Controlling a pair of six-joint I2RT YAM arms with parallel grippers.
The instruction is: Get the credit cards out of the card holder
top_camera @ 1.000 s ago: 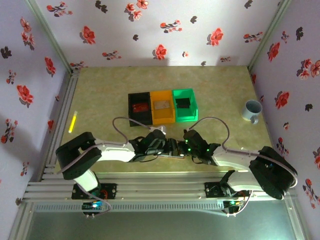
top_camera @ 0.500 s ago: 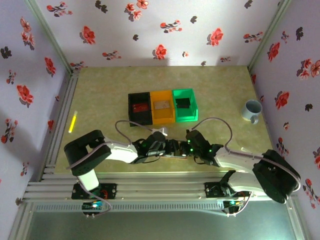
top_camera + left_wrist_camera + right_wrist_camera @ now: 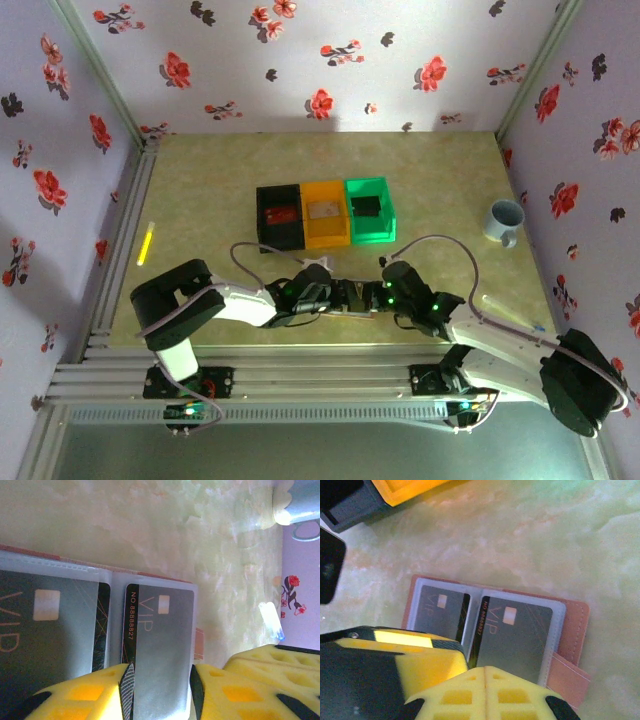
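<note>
Two dark grey plastic cards marked VIP sit in the clear sleeves of the flat pinkish-brown bifold card holder (image 3: 572,630). It lies open on the pale marbled table (image 3: 200,180) close to its near edge, about midway along it. It is well short of the row of black (image 3: 279,215), orange (image 3: 325,212) and green (image 3: 370,208) plastic bins.

The left gripper (image 3: 160,677) has its yellow fingers (image 3: 85,692) part open at the holder's near side, close to the fold. Whether they already pinch the right-hand card cannot be told. The other card (image 3: 50,625) lies untouched beside it.

The right gripper (image 3: 485,675) has its fingers pressed together, empty. Its tip is over the holder's near edge, roughly at the fold. It is rising, though contact with the holder is not clear.

Over the last second the right arm's elbow has swung out toward the table's near right corner and its forearm now lies flatter. The left arm's shoulder has edged slightly inward. The right gripper has risen a little and the left has kept its place at the holder, which has not shifted.

So the change is in posture, not progress: both cards are fully seated. The draw on a card looks like the next step, and it needs the holder held firm.
</note>
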